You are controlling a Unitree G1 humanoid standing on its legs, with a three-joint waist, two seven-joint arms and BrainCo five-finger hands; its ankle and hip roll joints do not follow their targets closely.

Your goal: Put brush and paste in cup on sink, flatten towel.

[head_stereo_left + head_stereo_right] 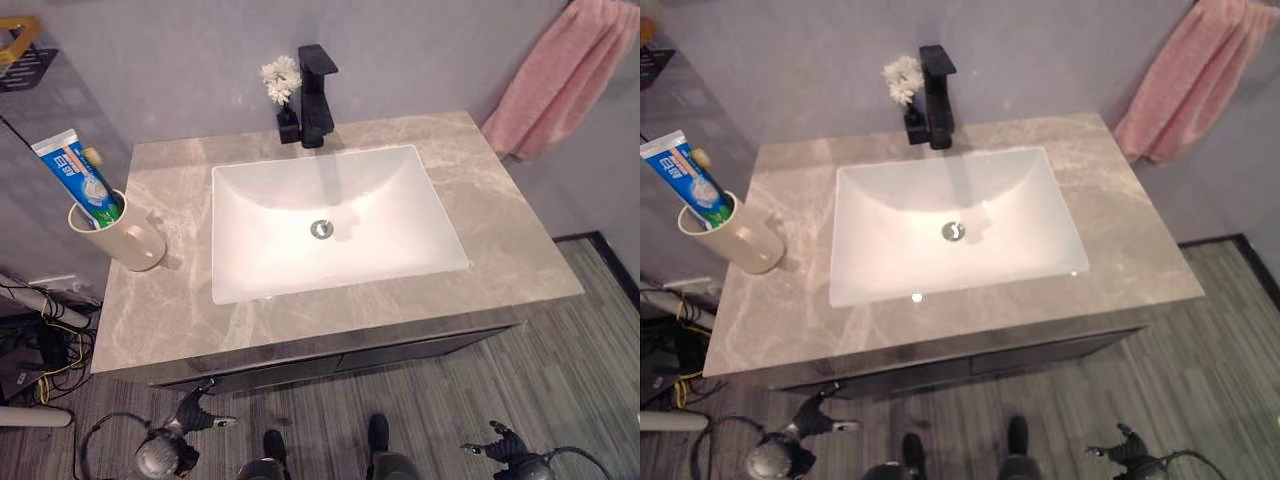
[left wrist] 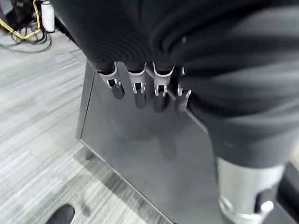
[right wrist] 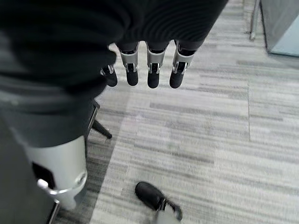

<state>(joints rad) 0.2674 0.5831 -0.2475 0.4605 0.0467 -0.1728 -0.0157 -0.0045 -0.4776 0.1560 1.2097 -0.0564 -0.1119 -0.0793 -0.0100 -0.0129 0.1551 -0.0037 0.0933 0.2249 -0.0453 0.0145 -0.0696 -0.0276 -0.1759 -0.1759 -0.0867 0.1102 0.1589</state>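
cup [image 1: 112,233] at bench [image 1: 500,250] left edge holds paste [image 1: 80,178] and brush [image 1: 92,156] upright; towel [image 1: 560,80] hangs bunched on wall, likely next; left hand [image 1: 195,412] and right hand [image 1: 495,442] low, fingers relaxed, empty.

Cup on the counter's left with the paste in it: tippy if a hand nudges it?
Probably. The cup is tall and narrow, and the toothpaste tube leans well past its rim, likely top-heavy. It stands near the counter's left edge, so a sideways push might send it off.
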